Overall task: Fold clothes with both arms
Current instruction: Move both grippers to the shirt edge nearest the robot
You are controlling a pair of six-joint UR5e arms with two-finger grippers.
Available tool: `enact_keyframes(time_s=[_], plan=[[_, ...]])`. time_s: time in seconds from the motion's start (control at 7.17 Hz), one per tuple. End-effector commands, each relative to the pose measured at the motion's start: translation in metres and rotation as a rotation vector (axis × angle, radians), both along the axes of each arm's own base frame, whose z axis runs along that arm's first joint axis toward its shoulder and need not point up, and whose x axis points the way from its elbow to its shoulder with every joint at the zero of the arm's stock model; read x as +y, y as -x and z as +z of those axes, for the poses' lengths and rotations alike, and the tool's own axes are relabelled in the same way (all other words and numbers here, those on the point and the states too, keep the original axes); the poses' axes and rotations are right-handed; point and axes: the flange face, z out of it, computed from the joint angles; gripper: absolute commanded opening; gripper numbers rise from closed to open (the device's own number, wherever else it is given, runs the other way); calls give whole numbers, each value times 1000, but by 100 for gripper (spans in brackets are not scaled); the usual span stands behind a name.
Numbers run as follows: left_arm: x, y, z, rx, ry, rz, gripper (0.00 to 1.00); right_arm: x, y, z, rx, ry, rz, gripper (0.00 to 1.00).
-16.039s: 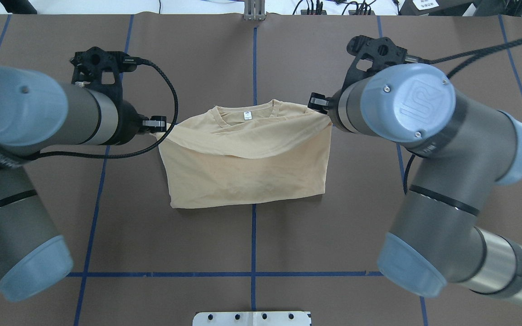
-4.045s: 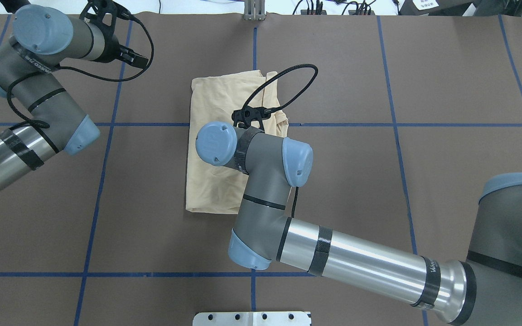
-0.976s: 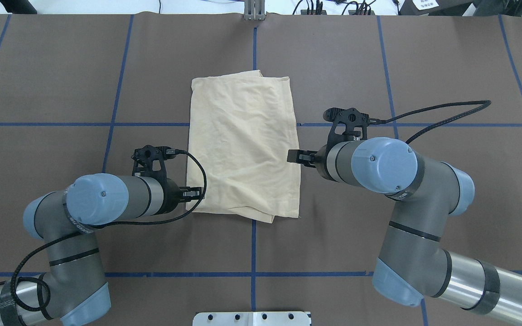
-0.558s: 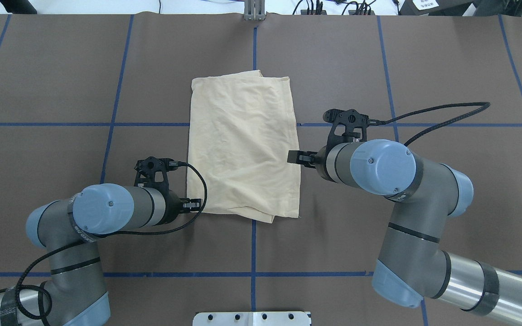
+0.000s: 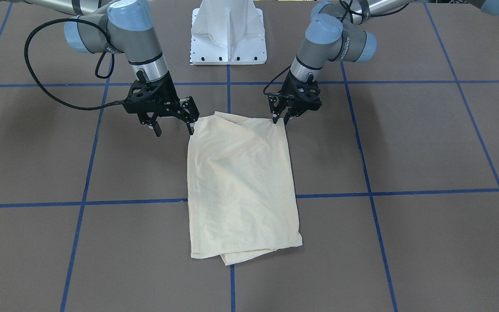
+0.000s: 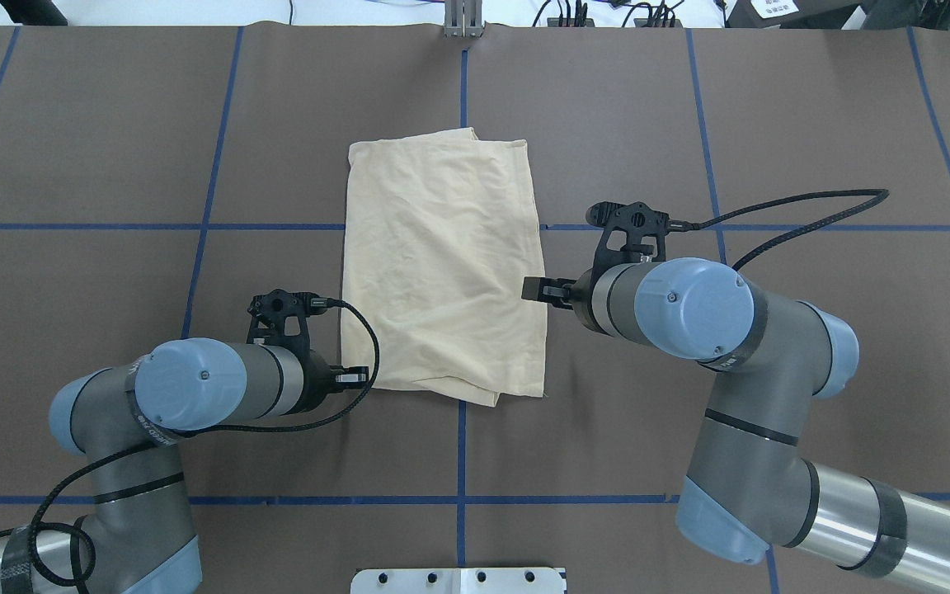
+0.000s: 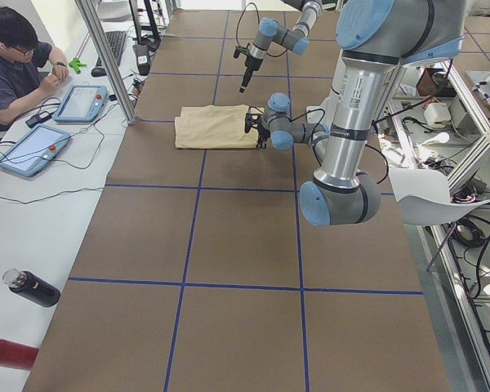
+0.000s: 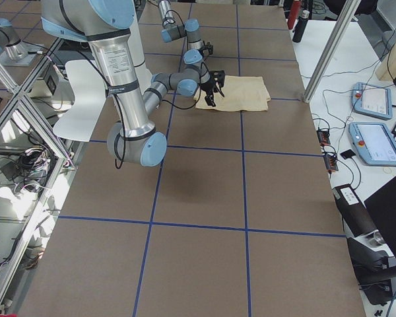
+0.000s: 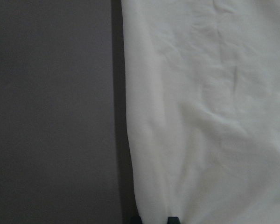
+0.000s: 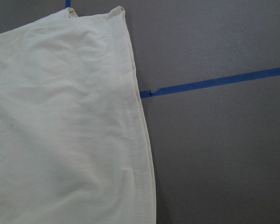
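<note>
The folded shirt lies flat in the middle of the counter. In the last second the left pincer has slid along the shirt's edge to the near corner, slightly parted. The right pincer waits released beside the opposite edge. Another fold seems next.

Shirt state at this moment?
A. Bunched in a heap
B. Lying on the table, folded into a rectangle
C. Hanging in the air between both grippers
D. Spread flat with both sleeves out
B: the shirt lies flat on the table as a plain rectangle with no sleeves showing. The left gripper and the right gripper are at its robot-side end.
</note>
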Motion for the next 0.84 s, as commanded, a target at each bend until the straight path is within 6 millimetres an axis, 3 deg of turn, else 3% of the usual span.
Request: enact_keyframes(time_s=[0.0, 0.28, 0.56, 0.7], plan=[[0, 1, -2, 3, -3, -1, 0, 19, 21, -10, -29, 120, 93, 97], [0, 1, -2, 4, -4, -1, 0, 42, 48, -37, -77, 305, 188, 95], [0, 2, -5, 8, -6, -3, 0, 67, 70, -35, -81, 369, 219, 94], [1, 3, -8, 14, -8, -3, 0, 72, 87, -22, -68, 401, 254, 91]])
